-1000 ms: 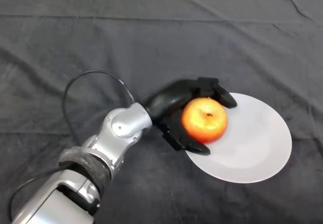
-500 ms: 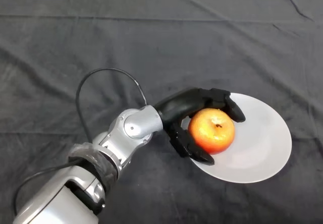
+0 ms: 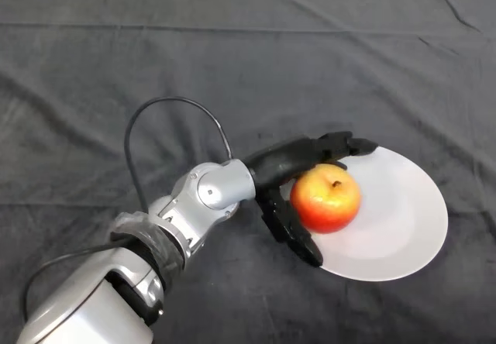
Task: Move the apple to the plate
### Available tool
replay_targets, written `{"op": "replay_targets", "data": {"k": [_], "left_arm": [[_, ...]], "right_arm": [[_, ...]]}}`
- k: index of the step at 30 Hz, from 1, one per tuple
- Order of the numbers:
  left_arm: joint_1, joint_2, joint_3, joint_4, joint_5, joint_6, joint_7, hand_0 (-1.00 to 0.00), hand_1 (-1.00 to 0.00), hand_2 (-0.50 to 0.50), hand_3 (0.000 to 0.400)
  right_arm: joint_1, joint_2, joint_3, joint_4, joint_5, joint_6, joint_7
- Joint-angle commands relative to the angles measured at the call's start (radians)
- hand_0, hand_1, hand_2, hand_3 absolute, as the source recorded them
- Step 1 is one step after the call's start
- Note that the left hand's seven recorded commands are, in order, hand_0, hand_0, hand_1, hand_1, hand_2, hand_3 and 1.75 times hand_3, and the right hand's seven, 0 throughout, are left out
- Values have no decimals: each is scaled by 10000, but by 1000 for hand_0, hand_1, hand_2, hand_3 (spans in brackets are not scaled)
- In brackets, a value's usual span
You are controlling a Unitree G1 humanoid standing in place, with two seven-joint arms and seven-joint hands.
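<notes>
Head view. Bench (image 3: 93,65) covered by a dark grey cloth (image 3: 232,57) with visible creases and folds across its far part.

White round plate (image 3: 395,228) lies flat on the cloth, right of centre, toward the near side. Its surface is bare apart from the fruit.

Apple (image 3: 326,198): red with orange-yellow patches, stem end up, short dark stem visible in the dimple. It rests on the left part of the plate, inside the rim, upright. Its lower edge meets the plate surface; a faint shadow lies under it on the right.

Left arm (image 3: 194,204), silver-grey, enters from the lower left and reaches toward the plate. The robot hand (image 3: 283,162) is black and sits at the plate's left edge, just beside the apple. Fingers (image 3: 341,144) extend nearly straight along the far side of the apple, tips over the plate's far-left rim. Thumb (image 3: 294,232) stretches out on the near side, over the plate's near-left rim. Neither is curled round the fruit: the robot hand is spread, relaxed, with the apple sitting in the gap between thumb and fingers. Whether the palm side touches the apple's left flank cannot be told; the 2 overlap there in this view.

Apple location: on the plate, left portion.
</notes>
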Motion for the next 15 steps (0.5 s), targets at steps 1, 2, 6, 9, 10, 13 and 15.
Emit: {"op": "replay_targets", "data": {"k": [1,2,6,9,10,13,15], "left_arm": [[-473,202,-287,-402,-132,148,43,0,0,0,0],[-490,226,-264,-401,-163,170,45,0,0,0,0],[-576,328,-91,-387,-302,224,56,0,0,0,0],[-658,431,149,-368,-443,228,75,0,0,0,0],[-675,476,251,-360,-497,215,87,0,0,0,0],[-689,582,554,-331,-647,167,157,0,0,0,0],[-682,648,766,-311,-753,127,203,0,0,0,0]], "right_arm": [[779,547,289,474,-230,91,103],[779,547,289,475,-230,91,103],[777,547,290,478,-231,88,102],[776,547,290,480,-231,87,102],[776,547,290,481,-231,86,101],[776,547,291,482,-231,85,101],[776,547,291,482,-231,85,101]]}}
